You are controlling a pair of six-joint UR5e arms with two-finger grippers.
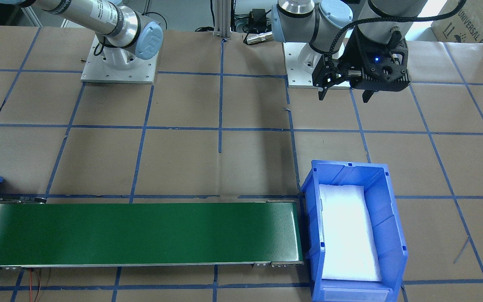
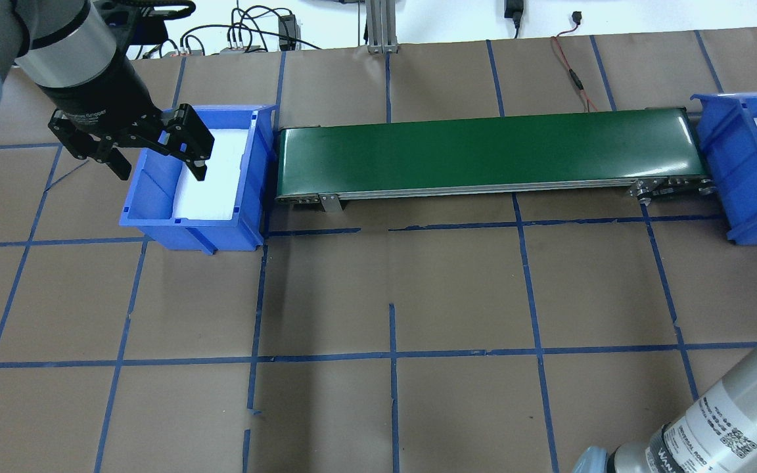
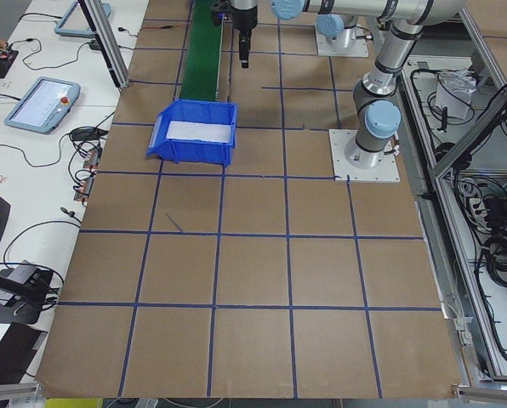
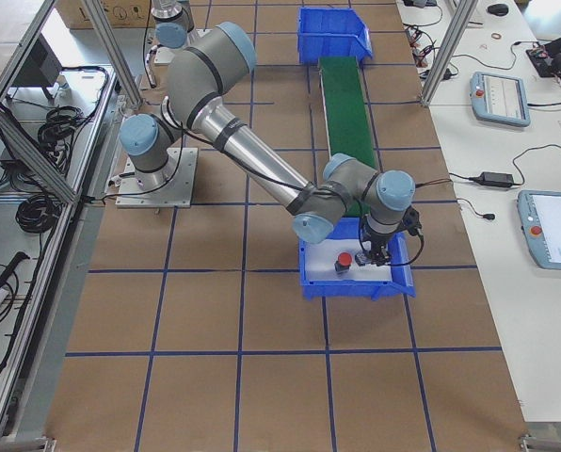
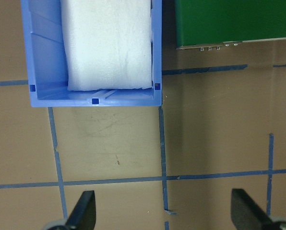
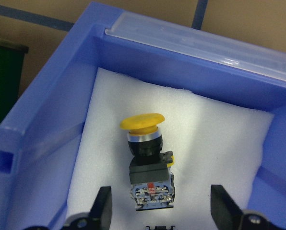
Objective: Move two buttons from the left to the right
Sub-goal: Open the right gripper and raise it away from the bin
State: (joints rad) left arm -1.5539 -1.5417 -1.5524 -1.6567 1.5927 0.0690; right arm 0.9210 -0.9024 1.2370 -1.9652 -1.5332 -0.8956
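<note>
yellow button (image 6: 144, 143) | on white foam (image 6: 220, 139) | blue bin (image 6: 42, 115) | right claw (image 6: 161, 205) spread

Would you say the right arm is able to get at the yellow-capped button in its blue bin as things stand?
Probably yes: the right pincer hangs open over the yellow button, centred on its body, and nothing covers it on the foam inside the blue bin.

Table (image 1: 183, 159): brown paper, blue tape grid. Conveyor belt (image 1: 141, 233), lower left of front view: dark green, silver edge. Bin (image 1: 386, 218) at lower right: blue, foam pad (image 1: 348, 235) white. Other bin (image 6: 47, 110), right wrist view: blue, lining (image 6: 220, 143) white. Yellow-capped button (image 6: 148, 158): yellow cap, silver collar, black-grey body. Red-capped button (image 4: 341, 263): red cap, dark body. Left gripper (image 1: 344, 98): black.
</note>
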